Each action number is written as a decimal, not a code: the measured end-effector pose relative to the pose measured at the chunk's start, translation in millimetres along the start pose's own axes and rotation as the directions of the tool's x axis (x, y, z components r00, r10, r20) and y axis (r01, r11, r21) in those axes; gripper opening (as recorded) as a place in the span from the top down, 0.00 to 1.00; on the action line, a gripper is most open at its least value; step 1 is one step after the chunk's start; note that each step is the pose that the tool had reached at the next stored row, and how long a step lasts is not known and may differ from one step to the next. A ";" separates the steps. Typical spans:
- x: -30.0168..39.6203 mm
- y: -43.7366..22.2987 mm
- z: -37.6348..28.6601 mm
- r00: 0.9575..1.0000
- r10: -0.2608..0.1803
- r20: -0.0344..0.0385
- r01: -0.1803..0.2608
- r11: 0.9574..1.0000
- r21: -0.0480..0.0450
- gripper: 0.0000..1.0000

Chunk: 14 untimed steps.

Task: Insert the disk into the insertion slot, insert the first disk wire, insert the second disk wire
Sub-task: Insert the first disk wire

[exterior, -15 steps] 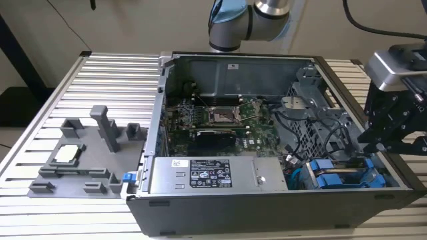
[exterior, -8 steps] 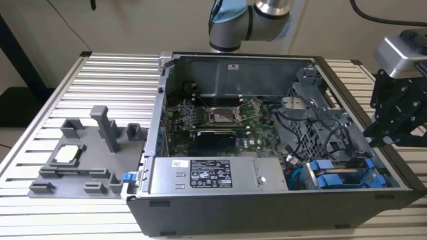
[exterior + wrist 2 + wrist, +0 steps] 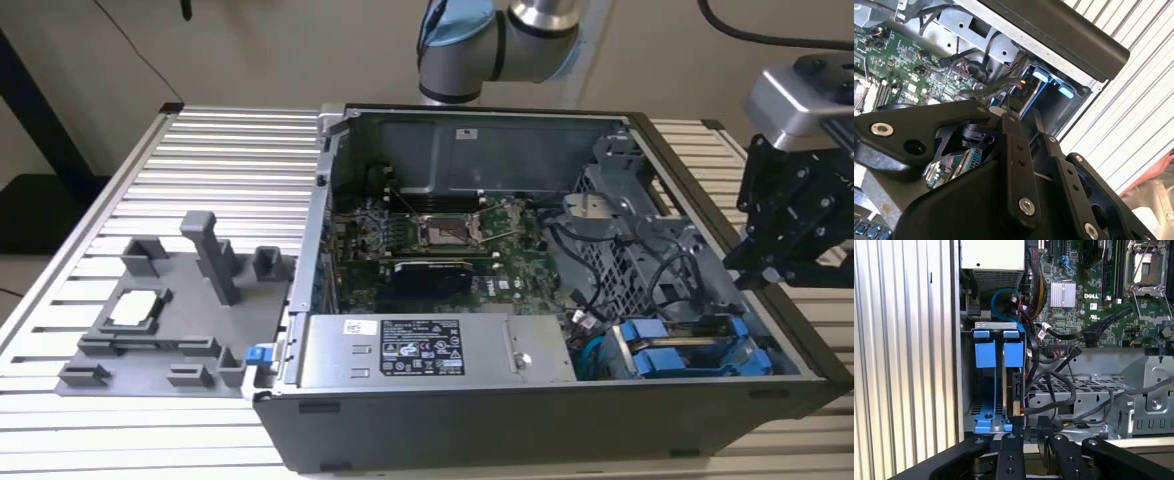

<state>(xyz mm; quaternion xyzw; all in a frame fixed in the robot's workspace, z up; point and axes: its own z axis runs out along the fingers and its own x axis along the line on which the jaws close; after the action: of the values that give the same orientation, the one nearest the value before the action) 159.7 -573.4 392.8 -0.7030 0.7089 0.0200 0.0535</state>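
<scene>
In the exterior view the open case [image 3: 534,412] sits mid-frame on the slatted table [image 3: 227,160], and the disk [image 3: 674,358] is in the case's lower right corner. It stands on edge in its blue carrier inside the slot [image 3: 627,372], just to the exterior view's right of the power supply [image 3: 414,350]. The first wrist view shows the same disk [image 3: 1015,382] edge-on, deep in the slot [image 3: 967,390], with the carrier's blue tabs level with those of the neighbour. From this, the first step looks done. The gripper [image 3: 754,268] hangs at the right edge of the exterior view, above the case's wall and near the disk, apart from it. Both wrist views show the gripper [image 3: 1029,432] [image 3: 1024,122] pointed toward the slot. The gripper is slightly open and holding nothing. A bundle of black cables [image 3: 1054,382] runs from the board [image 3: 441,235] to just beside the disk, and in the second wrist view one cable [image 3: 989,90] ends at a red and yellow connector close to the blue frame. I cannot tell whether either wire is seated in the disk, so the two wire steps appear to be in hand or left to do.
</scene>
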 end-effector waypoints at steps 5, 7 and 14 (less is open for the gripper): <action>-11.8 0.0 1.4 1.000 0.000 0.000 0.000 1.000 0.000 0.73; -16.2 0.1 2.0 1.000 0.000 0.000 0.000 1.000 0.000 0.73; -29.3 0.3 3.9 1.000 0.000 0.001 0.000 1.000 0.000 0.73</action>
<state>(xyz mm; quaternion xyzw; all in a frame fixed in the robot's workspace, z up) 159.7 -543.9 392.0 -0.7029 0.7090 0.0203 0.0538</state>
